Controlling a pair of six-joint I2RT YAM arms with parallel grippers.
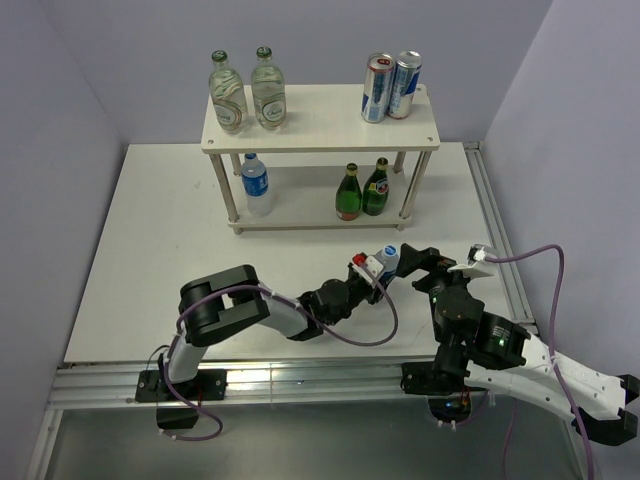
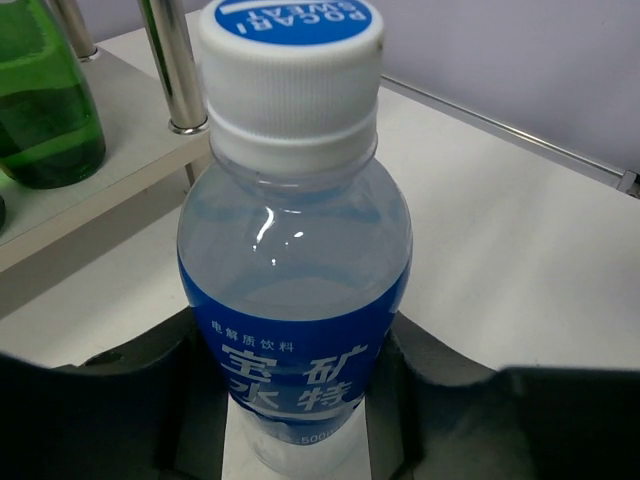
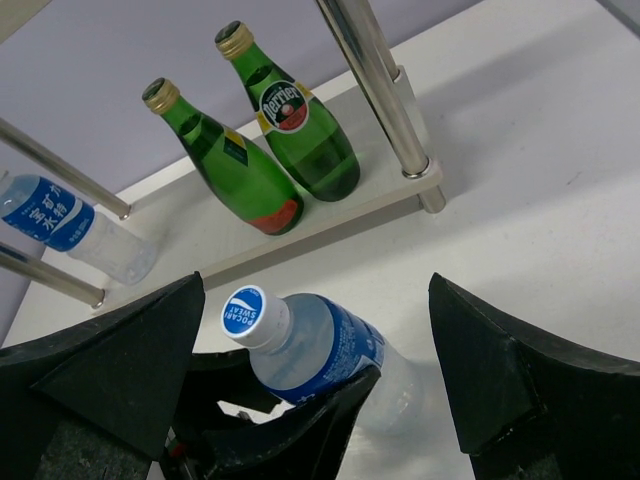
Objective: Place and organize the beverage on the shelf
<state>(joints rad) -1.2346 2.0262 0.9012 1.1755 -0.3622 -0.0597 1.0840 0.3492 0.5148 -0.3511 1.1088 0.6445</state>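
The shelf (image 1: 320, 125) stands at the back of the table. My left gripper (image 1: 375, 268) is shut on a clear Pocari Sweat bottle (image 1: 388, 262) with a blue label and white cap, held upright just in front of the shelf's right leg. In the left wrist view the bottle (image 2: 295, 260) sits between the dark fingers (image 2: 470, 400). My right gripper (image 1: 425, 265) is wide open beside it. In the right wrist view its fingers (image 3: 120, 370) stand either side of the bottle (image 3: 310, 345) without touching it.
The top tier holds two clear glass bottles (image 1: 247, 95) on the left and two cans (image 1: 392, 87) on the right. The lower tier (image 3: 400, 190) holds a blue-labelled water bottle (image 1: 257, 185) and two green bottles (image 1: 362, 190). A metal rail (image 1: 495, 230) runs along the table's right edge.
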